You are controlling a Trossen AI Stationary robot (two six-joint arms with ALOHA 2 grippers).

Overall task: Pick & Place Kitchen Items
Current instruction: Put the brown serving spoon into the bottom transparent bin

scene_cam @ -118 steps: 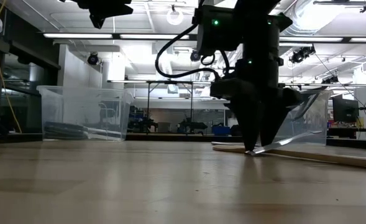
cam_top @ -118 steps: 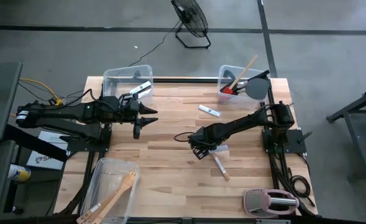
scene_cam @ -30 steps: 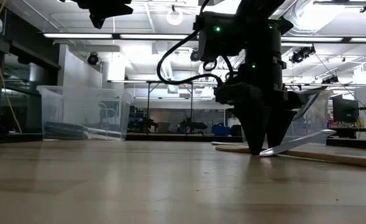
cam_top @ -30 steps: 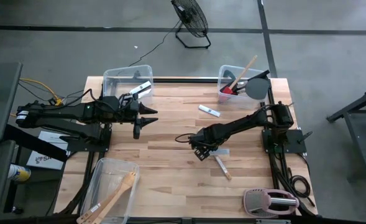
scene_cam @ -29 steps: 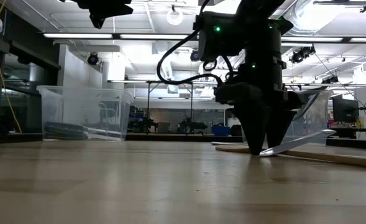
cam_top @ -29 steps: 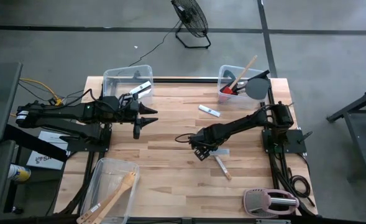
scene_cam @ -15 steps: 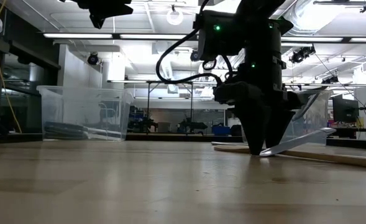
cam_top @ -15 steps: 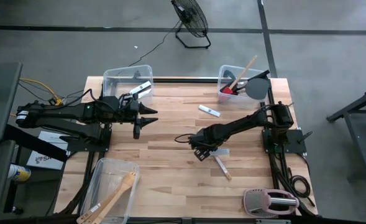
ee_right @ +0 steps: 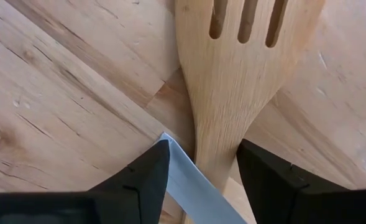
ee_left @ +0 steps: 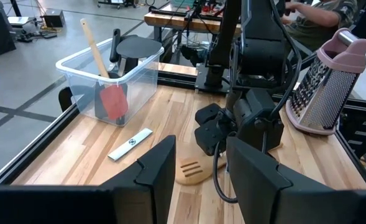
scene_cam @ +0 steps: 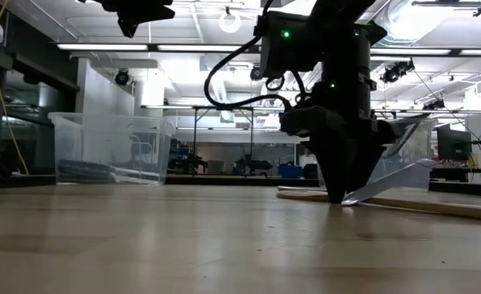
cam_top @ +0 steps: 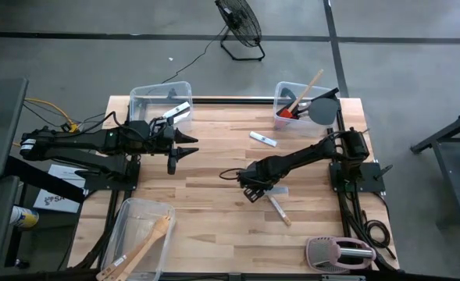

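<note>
My right gripper [cam_top: 250, 190] points down at the table's middle, closing on a light wooden slotted turner [ee_right: 245, 74] that lies flat; its handle [cam_top: 279, 212] runs toward the near edge. A white knife blade [ee_right: 192, 186] lies between the fingers beside the turner. In the low view the blade [scene_cam: 391, 181] slants up from its tip on the table. My left gripper [cam_top: 184, 148] waits open and empty above the table's left part, and its fingers frame the left wrist view [ee_left: 198, 168]. My right gripper comes from above, pointing down, with its fingers across the turner's neck [ee_right: 217, 155] just below the slotted head. One finger [ee_right: 266, 177] is against the neck's edge. The other finger [ee_right: 142, 177] meets the white blade's tip [ee_right: 167, 140]. The turner rests on the table.
A clear bin [cam_top: 161, 100] stands far left. Another bin [cam_top: 294, 100] far right holds a red spatula and a black spatula. A third bin [cam_top: 140, 234] near left holds a wooden turner. A white knife [cam_top: 262, 139] lies loose. A pink-and-grey appliance [cam_top: 339, 251] stands near right.
The white blade's raised end has tipped a little higher while its tip stays on the table by my right gripper's fingertips. Both arms have kept their places.
</note>
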